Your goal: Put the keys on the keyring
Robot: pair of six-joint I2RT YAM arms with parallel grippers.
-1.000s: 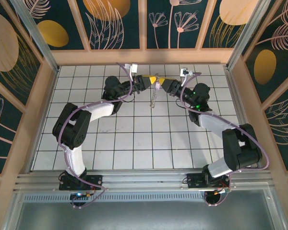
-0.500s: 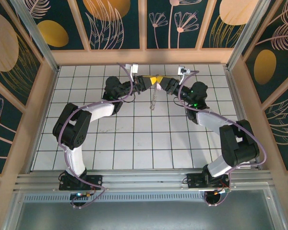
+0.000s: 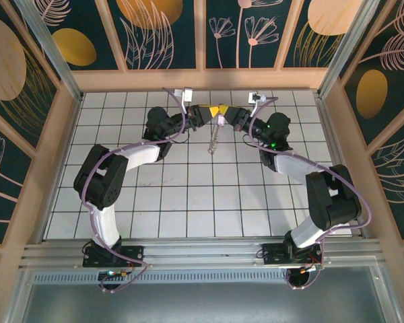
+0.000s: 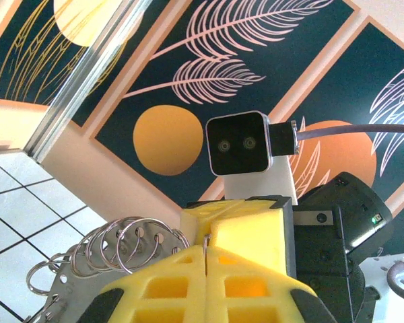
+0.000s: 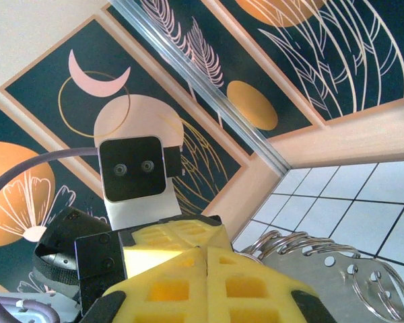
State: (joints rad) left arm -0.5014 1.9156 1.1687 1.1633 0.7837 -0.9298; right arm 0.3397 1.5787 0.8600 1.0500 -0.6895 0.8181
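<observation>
now tip to tip, both shut: left fingers [image 4: 168, 286] pinching silver keyrings [image 4: 131, 242], right fingers [image 5: 163, 286] opposite, hold unclear, with holed metal plate [image 5: 353, 282] dangling lengthwise below, midway between both.

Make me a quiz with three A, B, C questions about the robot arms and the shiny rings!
1. Where do the yellow-fingered left gripper and right gripper meet?
A) by the arm bases
B) above the far middle of the white tiled table
C) against the left wall

2. What colour is the holed metal strip with wire rings?
A) silver
B) red
C) black

3. How are the left gripper's yellow foam fingers?
A) spread wide apart
B) pressed together
C) snapped off

Answers:
1. B, because the top view shows both arms reaching to that spot.
2. A, because the right wrist view shows it shiny silver.
3. B, because the left wrist view shows no gap between them.
</observation>
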